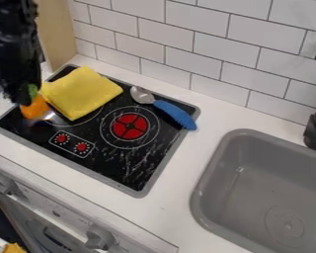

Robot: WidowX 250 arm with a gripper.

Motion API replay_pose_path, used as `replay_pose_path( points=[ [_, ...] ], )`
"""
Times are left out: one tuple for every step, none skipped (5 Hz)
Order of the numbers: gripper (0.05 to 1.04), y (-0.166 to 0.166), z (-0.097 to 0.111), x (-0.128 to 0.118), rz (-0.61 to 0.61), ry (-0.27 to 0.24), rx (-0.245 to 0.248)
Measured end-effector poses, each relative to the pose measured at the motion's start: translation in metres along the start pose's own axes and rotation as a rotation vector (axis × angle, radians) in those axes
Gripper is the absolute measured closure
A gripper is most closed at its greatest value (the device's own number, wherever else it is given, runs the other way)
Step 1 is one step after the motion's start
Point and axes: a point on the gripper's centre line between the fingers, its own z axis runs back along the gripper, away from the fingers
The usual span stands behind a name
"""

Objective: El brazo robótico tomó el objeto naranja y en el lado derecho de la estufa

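The orange object (35, 108), green at its top, is right at the lower end of the jaws (24, 98), whether apart or together I cannot tell, with the yellow cloth (82, 92) just beside them.

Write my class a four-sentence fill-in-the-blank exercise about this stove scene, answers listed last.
The cloth on the stove is ____.
The spoon has a ____ handle.
At the claw, the object is mostly ____.
From the camera, the sink lies to the ____ of the stove.

Missing words: yellow; blue; orange; right.
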Motion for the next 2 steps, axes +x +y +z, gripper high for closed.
replay_pose_path(
  points=[
    [0.497, 0.005, 0.022, -0.025, -0.068, 0.049, -0.036],
    [0.497, 0.008, 0.039, -0.062, -0.165, 0.066, -0.063]
  ],
)
